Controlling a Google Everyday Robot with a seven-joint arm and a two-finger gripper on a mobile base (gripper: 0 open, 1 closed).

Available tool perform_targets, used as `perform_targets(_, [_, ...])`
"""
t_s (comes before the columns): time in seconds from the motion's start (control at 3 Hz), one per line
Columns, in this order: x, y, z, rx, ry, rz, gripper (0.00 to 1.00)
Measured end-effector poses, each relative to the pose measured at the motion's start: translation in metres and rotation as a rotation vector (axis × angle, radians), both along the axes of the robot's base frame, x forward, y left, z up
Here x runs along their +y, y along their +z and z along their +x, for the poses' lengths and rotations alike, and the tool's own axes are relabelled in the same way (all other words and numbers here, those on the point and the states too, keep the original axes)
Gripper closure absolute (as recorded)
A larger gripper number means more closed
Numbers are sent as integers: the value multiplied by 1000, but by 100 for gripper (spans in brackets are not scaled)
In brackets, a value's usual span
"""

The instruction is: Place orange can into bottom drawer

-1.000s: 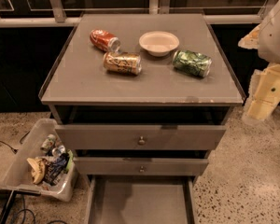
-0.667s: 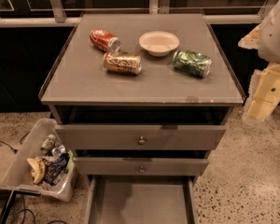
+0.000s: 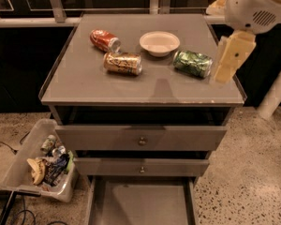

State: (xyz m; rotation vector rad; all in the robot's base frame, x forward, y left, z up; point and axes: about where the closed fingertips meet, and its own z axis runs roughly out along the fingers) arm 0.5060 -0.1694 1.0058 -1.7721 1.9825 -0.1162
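Observation:
The orange can (image 3: 122,63) lies on its side on the grey cabinet top (image 3: 84,86), left of centre, in front of a red can (image 3: 104,40). The bottom drawer (image 3: 140,203) is pulled open below the two upper drawers and nothing shows inside it. My gripper (image 3: 225,71), cream coloured, hangs from the white arm (image 3: 255,6) over the right edge of the cabinet top, just right of a green can (image 3: 192,63) and well to the right of the orange can. It holds nothing that I can see.
A white bowl (image 3: 159,42) sits at the back centre of the top. The two upper drawers with knobs (image 3: 142,140) are nearly shut. A clear bin of trash (image 3: 40,163) stands on the floor at the left. A white post (image 3: 276,95) stands at the right.
The arm and gripper have moved left and up, from beside the cabinet's right side to over its right edge near the green can. The cans and drawers have not moved.

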Motion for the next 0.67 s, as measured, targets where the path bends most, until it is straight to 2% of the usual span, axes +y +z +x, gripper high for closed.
perform_targets(0.33, [21,26,43,-59,15,173,0])
perform_targets(0.67, [26,35,46,-73,23,205,0])
